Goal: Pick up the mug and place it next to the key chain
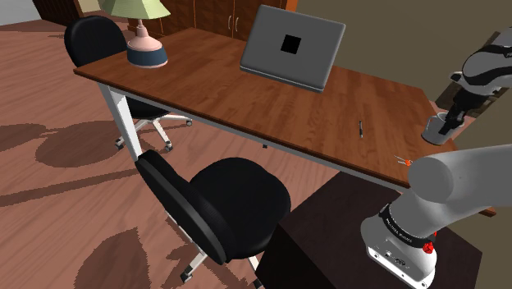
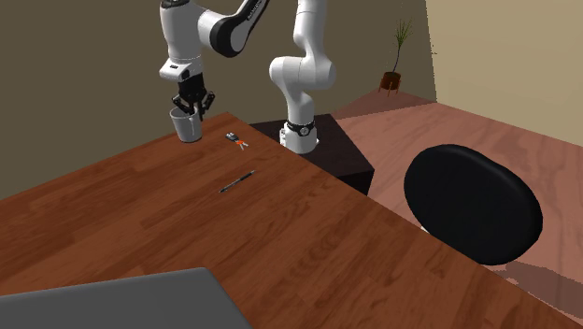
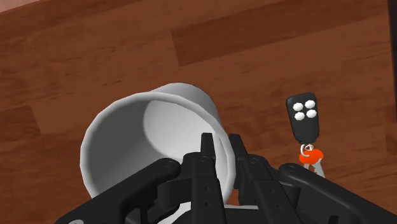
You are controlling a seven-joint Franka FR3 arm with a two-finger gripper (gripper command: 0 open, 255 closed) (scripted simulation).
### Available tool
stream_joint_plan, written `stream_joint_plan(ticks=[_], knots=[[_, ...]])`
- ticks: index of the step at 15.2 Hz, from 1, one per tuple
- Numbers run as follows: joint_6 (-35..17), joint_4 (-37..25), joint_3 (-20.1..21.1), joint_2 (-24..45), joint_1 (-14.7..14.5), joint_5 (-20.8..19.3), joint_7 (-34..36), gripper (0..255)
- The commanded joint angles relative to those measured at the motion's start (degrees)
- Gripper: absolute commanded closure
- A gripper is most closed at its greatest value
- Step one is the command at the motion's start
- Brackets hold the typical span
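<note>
gripper (image 3: 221,145) fingers clamp the wall of the white mug (image 3: 124,143) between them, key chain (image 3: 304,122) just beside.

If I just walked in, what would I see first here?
Probably the black gripper pinching the white mug by its rim, at the desk's end nearest the robot's stand. Right beside it lies the key chain, a black fob with a red tag. A grey laptop sits further along the desk.
</note>
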State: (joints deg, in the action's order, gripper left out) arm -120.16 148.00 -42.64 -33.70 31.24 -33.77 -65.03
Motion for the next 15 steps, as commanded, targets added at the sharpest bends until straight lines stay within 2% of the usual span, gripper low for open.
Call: stream_joint_plan(ticks=[1, 7, 14, 15], knots=[[-2.07, 0.92, -0.94, 1.09, -0.16, -0.43, 0.2, 255], [-7.79, 3.28, -3.55, 4.42, -0.74, -1.49, 0.7, 255], [-7.79, 3.28, -3.55, 4.43, -0.74, -1.49, 0.7, 255], [-7.79, 3.28, -3.55, 4.43, -0.74, -1.49, 0.7, 0]])
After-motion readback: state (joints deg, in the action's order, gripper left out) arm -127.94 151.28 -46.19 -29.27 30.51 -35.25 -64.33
